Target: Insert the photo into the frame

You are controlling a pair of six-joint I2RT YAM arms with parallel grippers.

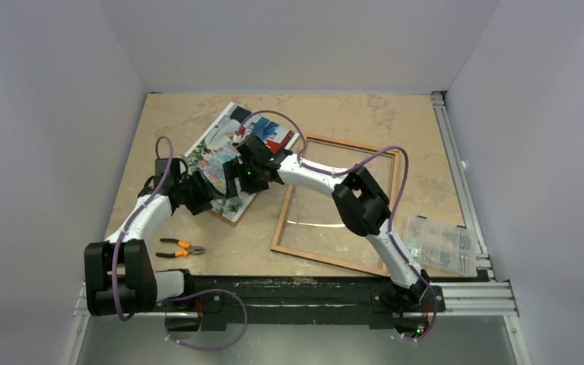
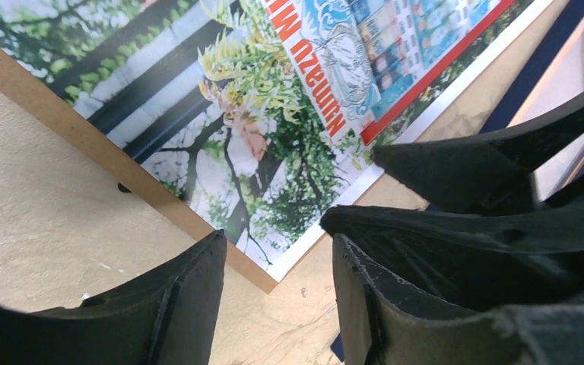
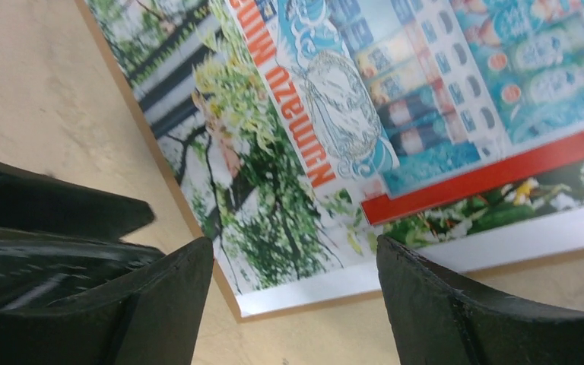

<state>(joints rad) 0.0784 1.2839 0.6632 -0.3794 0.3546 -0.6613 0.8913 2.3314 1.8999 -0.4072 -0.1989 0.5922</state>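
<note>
The left gripper's (image 2: 277, 255) black fingers (image 2: 190, 304) fill the foreground of its wrist view. Its jaws stand apart over the near corner of the brown backing board (image 2: 68, 125), clamped on nothing. The right gripper (image 3: 293, 251) hovers close beside it over the same corner, its jaws also apart and empty. The photo (image 1: 232, 160) lies face up on that board, turned at an angle, just left of the frame (image 1: 327, 260). It is not yet inside the frame, which lies flat with only its clear pane in it. The step in hand looks like getting a hold on the photo's corner. The next move likely calls for lifting the thin print off the board without creasing it, then carrying it right, over the frame. Counted: one photo, one frame, one backing board, one pair of orange-handled pliers (image 1: 181, 248) left of the frame, and one clear packet of small parts (image 1: 439, 243) at its right.
</note>
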